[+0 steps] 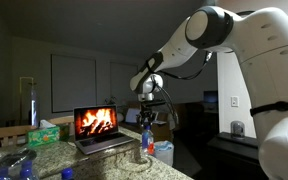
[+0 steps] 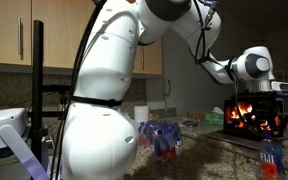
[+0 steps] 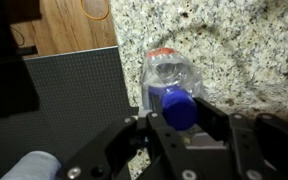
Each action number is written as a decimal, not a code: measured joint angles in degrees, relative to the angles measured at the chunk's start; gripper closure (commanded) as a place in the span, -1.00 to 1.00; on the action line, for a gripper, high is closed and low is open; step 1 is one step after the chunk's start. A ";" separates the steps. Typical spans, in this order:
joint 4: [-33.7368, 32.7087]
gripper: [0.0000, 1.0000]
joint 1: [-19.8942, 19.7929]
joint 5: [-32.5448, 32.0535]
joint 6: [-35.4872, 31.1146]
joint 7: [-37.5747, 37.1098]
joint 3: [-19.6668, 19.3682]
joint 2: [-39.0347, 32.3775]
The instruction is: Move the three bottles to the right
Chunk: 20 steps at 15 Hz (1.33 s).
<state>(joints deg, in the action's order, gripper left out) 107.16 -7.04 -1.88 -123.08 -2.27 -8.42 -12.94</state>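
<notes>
Dim room with pale walls, wooden cabinets (image 2: 14,35), speckled granite countertop (image 3: 244,50), open laptop showing a fire (image 1: 96,125), green tissue box (image 1: 44,134).

- Bottle (image 3: 170,88): clear plastic, blue cap, reddish band, upright in the gripper just above granite counter near laptop.
- Several other bottles (image 1: 17,166): blue caps, near counter's front edge, pose unclear.

Bottle (image 1: 147,141) in the gripper just above the counter (image 1: 94,160), near the laptop (image 1: 96,127).
</notes>
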 measured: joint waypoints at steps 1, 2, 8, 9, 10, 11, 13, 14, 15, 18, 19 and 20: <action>-0.38 0.71 0.00 0.00 0.31 0.00 0.00 -0.43; -0.56 0.71 0.00 0.01 0.38 0.00 0.01 -0.81; -0.70 0.71 -0.01 0.11 0.43 0.04 0.58 -3.15; -0.77 0.71 -0.01 0.11 0.48 0.06 0.71 -3.57; -0.88 0.71 -0.01 0.11 0.57 0.12 0.86 -3.99; -1.09 0.71 -0.01 0.11 0.75 0.17 1.00 -4.37; -1.58 0.70 -0.01 0.11 1.23 0.21 1.26 -5.02; -1.78 0.28 -0.01 0.11 1.44 0.22 1.36 -5.25; -1.89 -0.22 -0.01 0.11 1.58 0.24 1.43 -5.38; -1.94 -0.47 -0.02 0.11 1.68 0.34 1.50 -5.43; -1.96 -0.61 -0.04 0.11 1.68 0.35 1.50 -5.43; -1.98 -0.72 -0.08 0.11 1.69 0.36 1.50 -5.44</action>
<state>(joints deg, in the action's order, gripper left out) 105.19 -7.12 -1.77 -121.40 -1.91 -6.92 -18.37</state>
